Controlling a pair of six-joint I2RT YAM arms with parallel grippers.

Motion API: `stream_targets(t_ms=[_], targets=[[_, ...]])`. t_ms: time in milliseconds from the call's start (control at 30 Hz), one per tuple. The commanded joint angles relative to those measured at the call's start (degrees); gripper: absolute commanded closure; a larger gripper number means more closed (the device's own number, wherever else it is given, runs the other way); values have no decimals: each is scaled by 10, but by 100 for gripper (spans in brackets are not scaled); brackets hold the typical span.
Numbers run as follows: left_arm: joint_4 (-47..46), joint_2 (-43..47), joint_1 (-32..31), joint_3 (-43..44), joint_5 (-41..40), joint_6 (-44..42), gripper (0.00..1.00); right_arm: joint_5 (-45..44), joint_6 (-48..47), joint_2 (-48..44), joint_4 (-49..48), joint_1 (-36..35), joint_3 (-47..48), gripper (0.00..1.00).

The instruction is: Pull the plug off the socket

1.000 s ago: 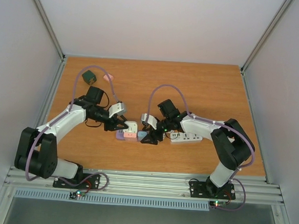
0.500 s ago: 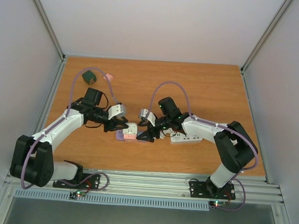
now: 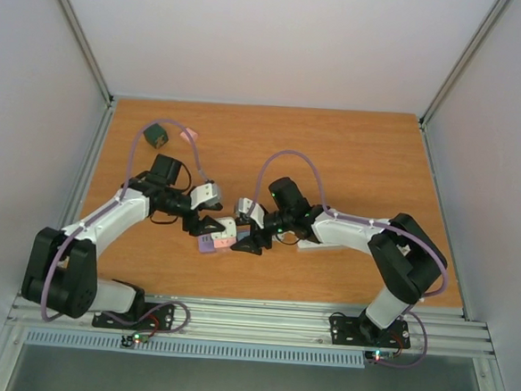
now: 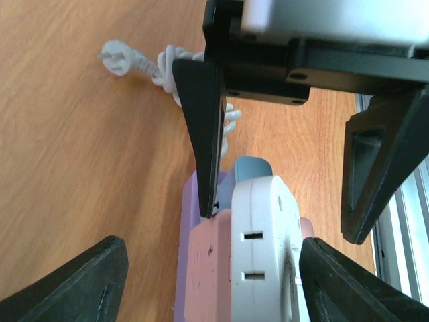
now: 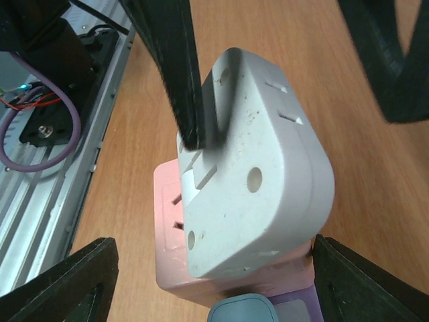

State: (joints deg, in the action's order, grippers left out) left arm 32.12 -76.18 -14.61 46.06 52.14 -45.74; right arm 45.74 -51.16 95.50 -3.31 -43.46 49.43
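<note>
Straddling the adapter cluster from opposite sides, L gripper (image 3: 208, 225) and R gripper (image 3: 250, 240) meet on the table (image 3: 361, 158), a bit left of ctr and toward the near edge. Both claws are spread wide w/ nothing clamped.

The white plug (image 5: 261, 154) sits seated on the pink socket (image 5: 169, 225), not pulled off. In the R wrist view it looks tilted vs. the socket face. A purple block (image 4: 190, 218) and a blue-grey piece (image 4: 251, 168) touch the pink socket in the same cluster.

Contact pts: one L finger (image 5: 171, 67) has its tip against the plug's left edge, while the other L finger hangs apart, off to the far side. One R finger (image 4: 204, 121) has its tip at the seam btwn plug and pink socket; the other R finger stands clear of the plug. The wrist cams show each claw's own fingers as dark wedges well apart at the frame corners, w/ the cluster btwn them.

A coiled white cord (image 4: 167, 70) w/ a flat-pin end lies on the wood just right of the cluster. A white power strip (image 3: 313, 246) lies under the R arm. A green cube (image 3: 156, 135) sits at far left, right beside a small pink block.
</note>
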Motion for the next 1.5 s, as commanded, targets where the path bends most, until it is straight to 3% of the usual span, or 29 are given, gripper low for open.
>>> stream_targets(t_ms=[0,100,233,333,600,733,833,867,933,1067,1133,1233,1333,1467], targets=[[27,-31,-2,25,14,-20,29,-8,-4,13,-32,-7,-2,20],[75,-35,-2,38,33,-58,33,-14,-3,16,-34,-7,-2,20],[93,-23,-4,36,39,-78,48,-25,-1,22,-38,-7,-2,21],[57,9,-11,13,12,-66,58,-29,2,26,-38,-7,0,21],[-6,71,-17,-17,-30,-34,74,-37,11,35,-38,-7,6,22],[-2,75,-23,-25,-43,-49,70,-40,13,38,-41,-7,7,23],[-25,72,-24,-28,-50,-17,35,-41,13,37,-45,-7,5,23],[-38,71,-23,-28,-52,-4,28,-41,12,36,-45,-7,3,23],[-52,60,-24,-24,-52,20,20,-41,11,34,-46,-7,1,23],[-42,21,-24,-4,-40,39,13,-40,10,31,-50,-7,-4,24],[-15,-3,-24,11,-40,35,13,-40,10,30,-51,-7,-5,24],[45,-35,-24,38,-27,0,19,-43,13,30,-54,-7,-5,24],[71,-40,-24,45,-14,-28,32,-44,19,33,-58,-7,-6,24],[36,-8,-25,21,-27,-20,52,-47,23,36,-61,-7,-4,24]])
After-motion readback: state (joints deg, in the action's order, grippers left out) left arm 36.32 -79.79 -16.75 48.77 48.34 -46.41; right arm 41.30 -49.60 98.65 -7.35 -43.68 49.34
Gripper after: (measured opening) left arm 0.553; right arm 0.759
